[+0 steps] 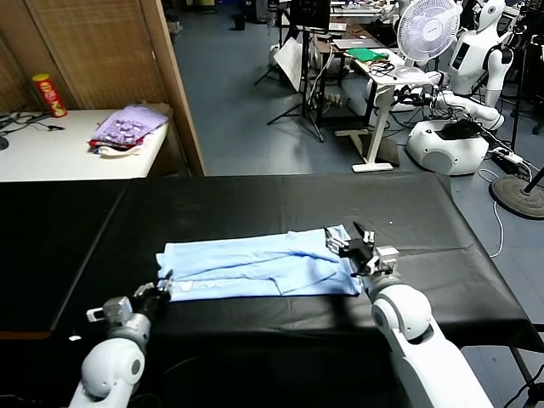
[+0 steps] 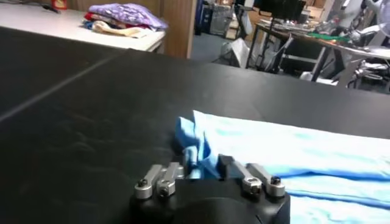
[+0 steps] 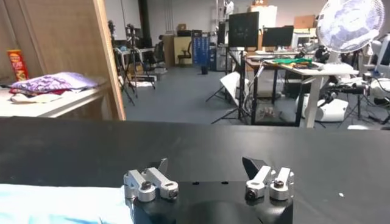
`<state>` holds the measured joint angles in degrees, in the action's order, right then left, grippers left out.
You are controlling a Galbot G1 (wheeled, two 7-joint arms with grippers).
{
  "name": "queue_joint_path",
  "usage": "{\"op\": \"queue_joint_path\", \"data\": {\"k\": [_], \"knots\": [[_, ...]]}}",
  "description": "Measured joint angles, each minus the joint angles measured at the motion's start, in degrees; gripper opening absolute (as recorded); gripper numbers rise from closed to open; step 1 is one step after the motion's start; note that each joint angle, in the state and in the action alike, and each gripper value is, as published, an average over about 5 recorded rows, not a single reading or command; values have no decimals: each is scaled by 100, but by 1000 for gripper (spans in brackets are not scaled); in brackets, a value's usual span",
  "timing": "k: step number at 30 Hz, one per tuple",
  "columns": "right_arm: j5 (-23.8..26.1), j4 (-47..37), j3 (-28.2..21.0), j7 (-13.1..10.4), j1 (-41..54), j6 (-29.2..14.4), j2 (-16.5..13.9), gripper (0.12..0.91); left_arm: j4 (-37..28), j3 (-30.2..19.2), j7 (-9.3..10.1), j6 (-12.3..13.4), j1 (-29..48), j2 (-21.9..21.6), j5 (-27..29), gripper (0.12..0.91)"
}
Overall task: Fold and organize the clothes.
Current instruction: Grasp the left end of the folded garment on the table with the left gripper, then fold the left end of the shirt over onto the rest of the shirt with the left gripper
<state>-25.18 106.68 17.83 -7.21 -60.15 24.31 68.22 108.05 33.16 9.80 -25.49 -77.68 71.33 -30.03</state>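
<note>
The clothes are one pale light-blue T-shirt (image 1: 255,263), lying as a long flat strip across the black table (image 1: 255,204). My left gripper (image 1: 163,287) is at the shirt's near left corner. In the left wrist view it (image 2: 207,164) is still closing on a raised fold of the blue fabric (image 2: 198,137). My right gripper (image 1: 358,248) hovers over the shirt's right end. Its fingers (image 3: 253,164) are spread open around nothing but black table, and the shirt's edge (image 3: 55,207) shows beside it.
A white side table (image 1: 51,149) at the back left carries a purple cloth pile (image 1: 127,126) and a red can (image 1: 48,93). A wooden partition (image 1: 110,51) stands behind it. A fan (image 1: 427,30) and white robots (image 1: 476,51) stand beyond the table's far right.
</note>
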Motion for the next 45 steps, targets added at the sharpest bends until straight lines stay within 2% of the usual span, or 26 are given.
{"op": "queue_joint_path", "data": {"k": [3,6,8,12,16,18,20,23,26,31,37,45], "knots": [[-7,73,32,-19,-14,41,-14,798,-35,29,-108,-22,52,-54,250,173],[-29,155,74,-44,-16,93,-42,798,-128,128,-323,50,47,-223,706,168],[-39,194,84,-56,-15,120,-42,798,-222,238,-429,160,1,-442,1060,168],[-37,216,51,-63,-8,144,-2,798,-471,588,-513,423,-125,-1145,1678,168],[-8,214,17,-67,-26,150,61,798,-574,950,-541,600,-299,-1838,2194,168],[18,228,13,-70,-58,155,84,798,-499,1019,-485,546,-375,-2006,2260,168],[45,259,22,-75,-105,162,90,798,-317,991,-339,379,-401,-2043,2139,168],[85,319,57,-84,-201,168,82,798,113,759,-82,43,-346,-1883,1652,168],[130,372,86,-91,-301,171,84,798,569,348,65,-196,-208,-1573,983,168],[176,406,110,-92,-407,172,92,798,928,-406,145,-237,144,-1000,51,168],[196,383,119,-93,-431,173,111,798,886,-1026,162,-194,524,-442,-129,168],[222,311,97,-75,-429,167,134,798,796,-1354,156,-215,614,-68,-88,168]]}}
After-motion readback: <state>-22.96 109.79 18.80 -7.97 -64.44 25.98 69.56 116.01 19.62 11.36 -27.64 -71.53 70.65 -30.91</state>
